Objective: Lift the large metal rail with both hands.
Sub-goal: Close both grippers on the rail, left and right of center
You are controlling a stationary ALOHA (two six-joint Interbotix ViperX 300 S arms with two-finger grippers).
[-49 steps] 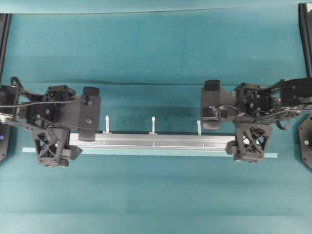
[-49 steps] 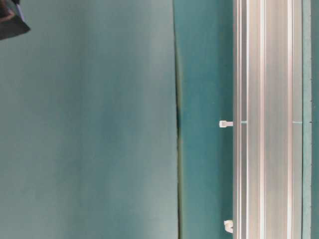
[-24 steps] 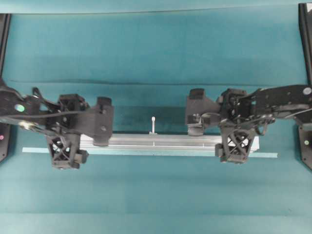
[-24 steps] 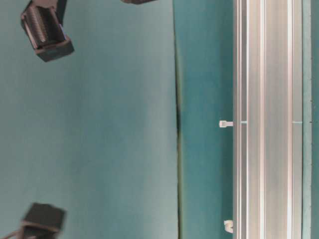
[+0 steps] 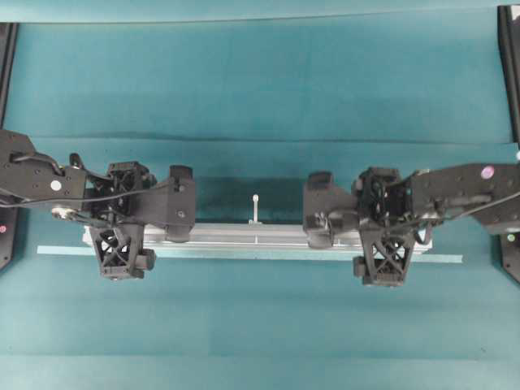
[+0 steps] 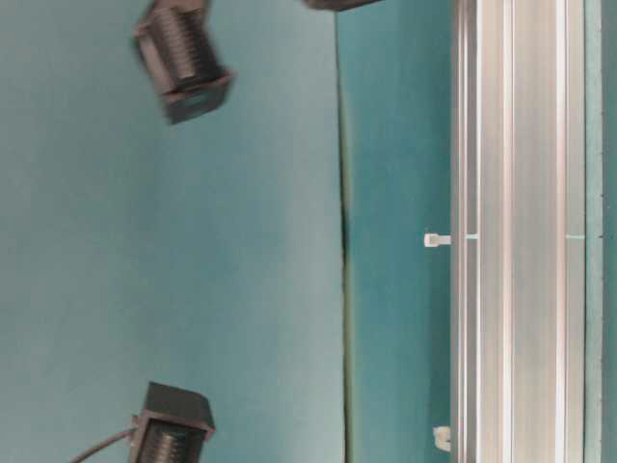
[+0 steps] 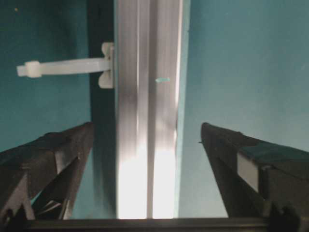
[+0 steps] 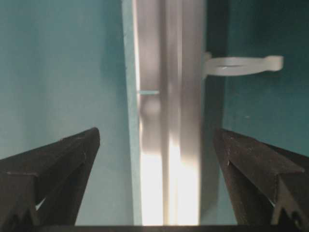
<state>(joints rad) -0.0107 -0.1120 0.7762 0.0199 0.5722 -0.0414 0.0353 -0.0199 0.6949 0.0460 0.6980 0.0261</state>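
Overhead: large metal rail [image 5: 256, 236] lies across frame centre on the teal table [image 5: 260, 81], running left-right, with a thin pale-blue strip [image 5: 57, 250] just below it and poking out past both ends. One white peg [image 5: 255, 208] shows at mid-rail; the arms cover the others.

Left of frame: left gripper [image 5: 122, 253] reaches in from the left edge, above the rail's left end. Its wrist view gives what overhead hides: fingers [image 7: 46, 159] spread wide either side of the rail [image 7: 145, 121], clear gaps on both sides, nothing held. A peg [image 7: 63, 67] juts toward frame left.

Right of frame: right gripper [image 5: 386, 258] mirrors this near the right end, jaws equally wide, straddling the rail [image 8: 169, 121] without touching.

Table-level view: the rail [image 6: 511, 231] runs top to bottom at frame right, with two blurred black arm parts at upper and lower left.

Open cloth above and below the rail.
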